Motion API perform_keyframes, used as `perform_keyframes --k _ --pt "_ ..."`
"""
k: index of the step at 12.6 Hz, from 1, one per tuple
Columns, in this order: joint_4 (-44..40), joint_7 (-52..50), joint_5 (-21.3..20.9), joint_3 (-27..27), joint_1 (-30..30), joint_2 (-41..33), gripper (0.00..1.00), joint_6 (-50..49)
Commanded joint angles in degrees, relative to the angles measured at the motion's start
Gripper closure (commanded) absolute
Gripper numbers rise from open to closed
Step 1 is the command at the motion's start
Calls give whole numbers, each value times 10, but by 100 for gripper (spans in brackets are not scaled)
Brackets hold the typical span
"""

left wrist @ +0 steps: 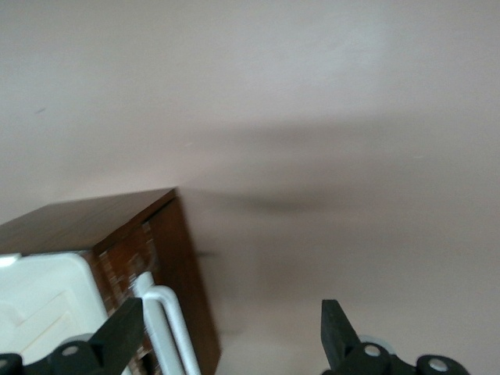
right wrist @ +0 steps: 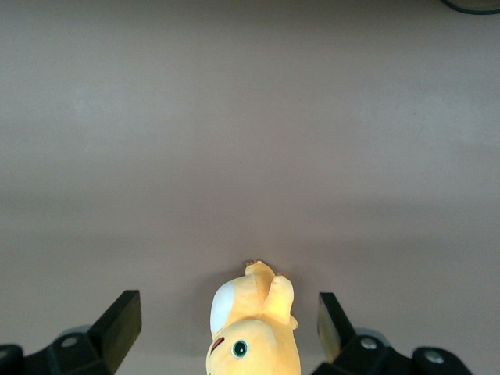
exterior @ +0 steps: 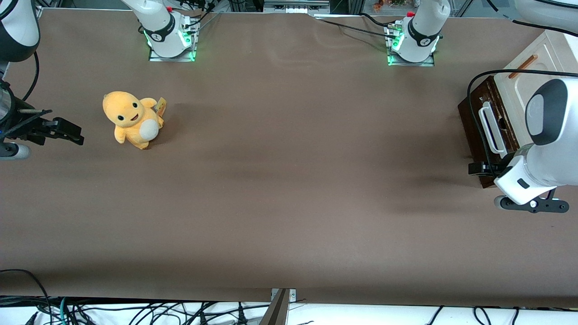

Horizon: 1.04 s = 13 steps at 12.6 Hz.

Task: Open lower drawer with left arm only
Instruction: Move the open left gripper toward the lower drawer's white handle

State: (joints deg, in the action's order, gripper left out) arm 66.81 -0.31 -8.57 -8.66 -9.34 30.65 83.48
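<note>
Gripper [left wrist: 230,344] of the left arm [exterior: 548,135] hangs just in front of the lower drawer [exterior: 485,131], at the end of the drawer front nearer the front camera; its fingers [left wrist: 121,336] stand wide apart, released, holding nothing.

Left wrist view: one finger lies over the white loop handle [left wrist: 168,324] and the brown drawer front, the other over bare table [left wrist: 312,101]; whether the first finger touches the handle cannot be told; a cream panel [left wrist: 43,301] shows beside the drawer's dark wood.

Front view: the drawer unit sits at the working arm's end of the brown table; the white loop handle runs along the dark drawer front; above it is the cream panel with a thin orange-brown handle [exterior: 523,66]; the arm's white body and black cable [exterior: 474,90] cover part of the unit; the gripper shows only as a small black piece at the drawer's near corner.

Yellow plush toy [exterior: 132,118] sits toward the parked arm's end, well apart from the drawer; it appears in the front and right wrist views only, not in the left wrist view.
</note>
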Motion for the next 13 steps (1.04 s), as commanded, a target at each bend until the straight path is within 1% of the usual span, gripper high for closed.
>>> perform_keyframes --k 1,2,3,6,7,9,10,12,13 --pt "36 -68 -56 1 -30 -9 0 -7" --pt "45 -92 -57 5 -34 -9 0 -8" --pt "54 -114 -71 14 -33 -9 0 -9" --pt "97 -185 -179 75 -31 -9 0 -13" --pt "110 -215 -198 84 -31 -9 0 -13" --pt "124 -232 -206 89 -31 -8 0 -14" --pt "136 -232 -231 90 -33 -8 0 -17" --pt "169 -235 -302 117 -33 -8 0 -27" --pt "176 -238 -316 118 -33 -7 0 -34"
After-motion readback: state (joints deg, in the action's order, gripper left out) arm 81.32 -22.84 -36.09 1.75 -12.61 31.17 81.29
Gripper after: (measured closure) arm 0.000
